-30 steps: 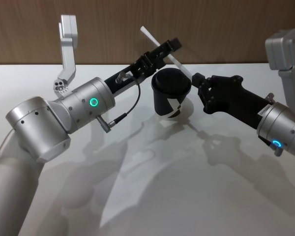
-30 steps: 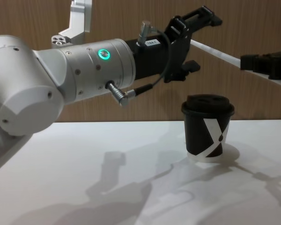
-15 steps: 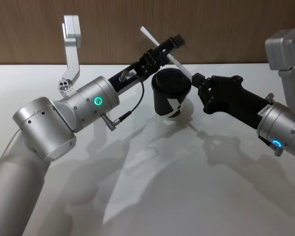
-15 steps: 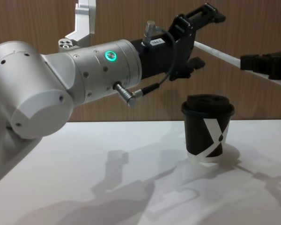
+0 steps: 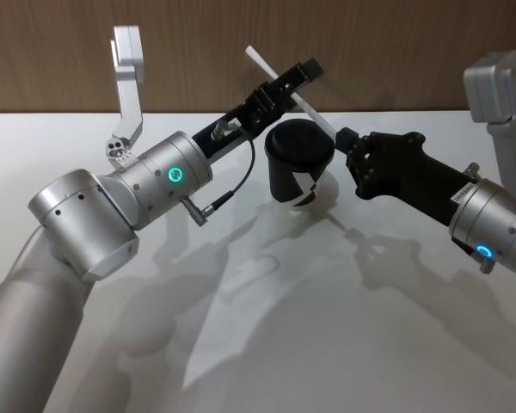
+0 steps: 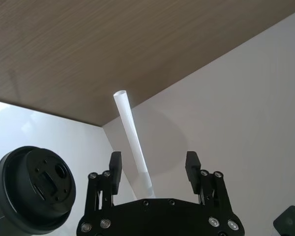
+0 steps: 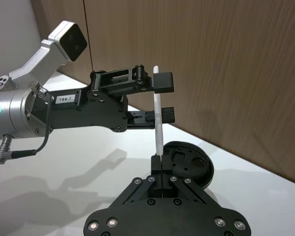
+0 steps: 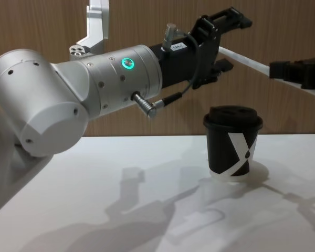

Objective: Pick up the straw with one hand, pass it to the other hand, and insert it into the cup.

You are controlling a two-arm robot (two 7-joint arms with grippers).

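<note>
Left tool (image 5: 287, 86) has edged slightly upward around the straw (image 5: 262, 63), fingers (image 6: 115, 167) spread either side — not yet gripping. Right tool (image 5: 340, 138) stays clenched on the straw's lower end, above the cup (image 5: 294, 172) by the far edge of the bench (image 5: 370, 344) — handover pending.

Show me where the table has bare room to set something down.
Widest bare patch: the table in front of the cup, between the left arm and the right arm. Crowded above the cup: the left gripper brackets the straw, open, and the right gripper is shut on its end.
</note>
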